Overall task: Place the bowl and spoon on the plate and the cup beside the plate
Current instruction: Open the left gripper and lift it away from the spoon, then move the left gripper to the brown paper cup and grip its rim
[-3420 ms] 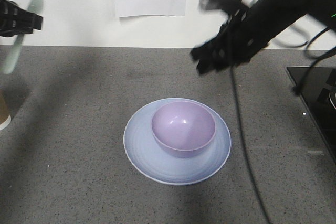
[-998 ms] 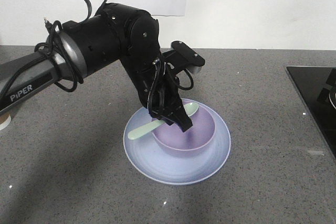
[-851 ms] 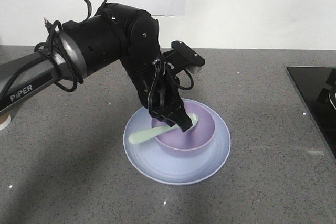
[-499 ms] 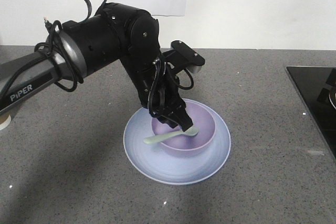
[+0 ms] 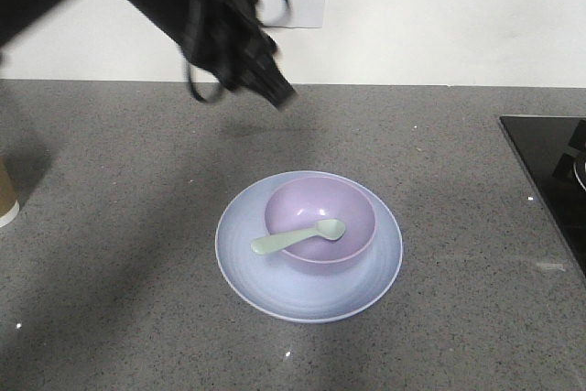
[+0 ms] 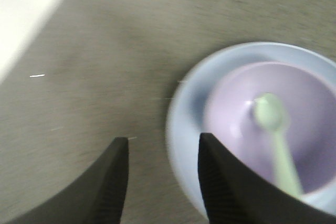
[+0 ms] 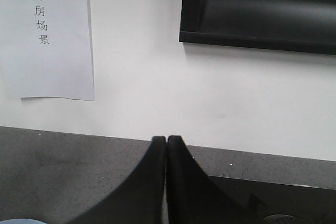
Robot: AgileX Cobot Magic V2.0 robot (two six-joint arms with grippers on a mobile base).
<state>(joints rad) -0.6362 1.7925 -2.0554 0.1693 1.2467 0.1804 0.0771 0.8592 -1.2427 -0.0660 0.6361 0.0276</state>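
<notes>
Left gripper point(image 6: 163, 145) has released and lifted to the front view's upper left, jaws apart, empty; right gripper point(image 7: 166, 140) is pressed closed on nothing. Spoon point(image 5: 298, 237) now rests free, scoop inside the bowl point(image 5: 320, 200) on the plate point(image 5: 245, 263), long axis slanting, handle pointing lower left over the rim. I judge the cup point(image 5: 5, 200), at the left edge, comes next.
</notes>
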